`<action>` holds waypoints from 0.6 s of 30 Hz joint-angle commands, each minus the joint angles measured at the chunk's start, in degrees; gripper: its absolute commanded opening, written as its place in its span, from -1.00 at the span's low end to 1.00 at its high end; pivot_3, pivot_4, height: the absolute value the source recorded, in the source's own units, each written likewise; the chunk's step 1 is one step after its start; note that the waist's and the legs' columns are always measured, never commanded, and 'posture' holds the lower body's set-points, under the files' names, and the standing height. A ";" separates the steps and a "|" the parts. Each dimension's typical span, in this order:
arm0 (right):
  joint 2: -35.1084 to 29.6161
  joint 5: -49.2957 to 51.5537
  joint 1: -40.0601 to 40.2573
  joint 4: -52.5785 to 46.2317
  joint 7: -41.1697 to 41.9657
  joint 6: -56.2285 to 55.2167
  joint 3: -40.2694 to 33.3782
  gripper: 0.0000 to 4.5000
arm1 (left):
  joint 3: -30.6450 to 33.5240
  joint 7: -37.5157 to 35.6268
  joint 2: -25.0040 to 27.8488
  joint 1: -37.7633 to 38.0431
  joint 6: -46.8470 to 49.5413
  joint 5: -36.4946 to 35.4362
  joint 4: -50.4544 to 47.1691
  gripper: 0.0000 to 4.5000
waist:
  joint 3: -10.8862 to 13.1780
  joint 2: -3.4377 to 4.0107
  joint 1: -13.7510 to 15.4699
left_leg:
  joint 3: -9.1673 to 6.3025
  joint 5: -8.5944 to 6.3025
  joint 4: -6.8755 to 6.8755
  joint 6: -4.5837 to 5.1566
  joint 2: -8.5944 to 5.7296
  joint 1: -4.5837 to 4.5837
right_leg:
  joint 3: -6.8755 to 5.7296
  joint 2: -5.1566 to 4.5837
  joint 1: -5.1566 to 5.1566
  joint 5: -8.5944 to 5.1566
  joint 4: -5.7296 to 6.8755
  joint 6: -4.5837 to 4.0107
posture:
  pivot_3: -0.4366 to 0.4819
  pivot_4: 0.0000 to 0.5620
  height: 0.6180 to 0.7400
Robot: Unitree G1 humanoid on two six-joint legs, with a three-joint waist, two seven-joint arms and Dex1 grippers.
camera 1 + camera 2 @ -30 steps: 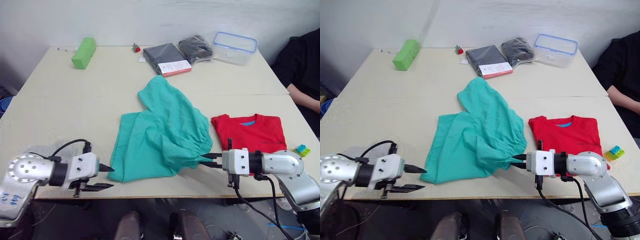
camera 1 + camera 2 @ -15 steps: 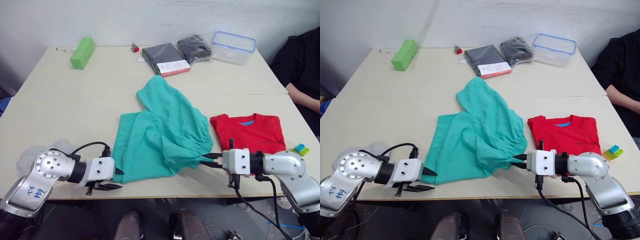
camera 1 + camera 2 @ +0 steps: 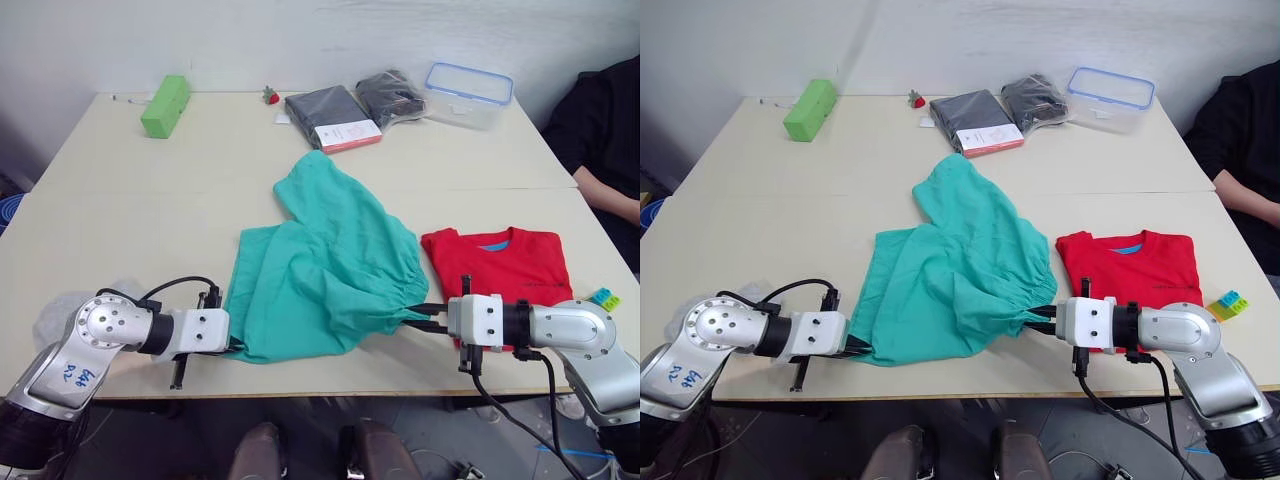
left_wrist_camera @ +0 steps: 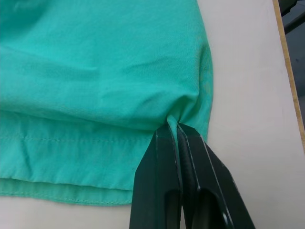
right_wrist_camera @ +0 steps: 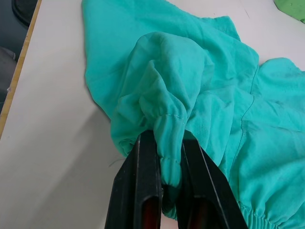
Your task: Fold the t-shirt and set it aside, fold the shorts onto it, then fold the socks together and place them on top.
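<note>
At the near edge of the table (image 3: 120, 190), the left gripper (image 4: 177, 131) is closed on the hem corner of the shorts (image 3: 325, 265); its two black fingers are pressed together with a thin pinch of teal cloth between them. At about 3 o'clock from it, also close to the near edge, the right gripper (image 5: 164, 157) is clamped on the gathered waistband of the shorts, and a thick roll of cloth stands between its fingers. The shorts lie crumpled in the middle of the table, with one leg reaching toward 12 o'clock. Just beside them, at 3 o'clock, the folded red t-shirt (image 3: 497, 263) lies flat with its blue neck label visible. A small coloured toy block (image 3: 604, 298) is at 3 o'clock from the t-shirt, near the table edge. Far at the back are a lime-green block (image 3: 166, 104), two dark packaged garments (image 3: 333, 117) and a clear plastic box (image 3: 469, 94) with a blue rim. A person's dark sleeve (image 3: 598, 130) is at the right side.
</note>
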 commanded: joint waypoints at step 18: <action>1.65 12.98 -7.60 -2.92 1.04 15.63 -1.69 -0.99 | 25.96 -18.75 15.19 17.85 12.41 -17.34 -0.37 -1.00 | 0.17 0.05 -0.67 | 0.01 -0.04 -0.13 -0.04 0.08 -0.12 | -0.03 0.00 -0.15 -0.02 -0.18 -0.05 | -0.05 -0.47 1.00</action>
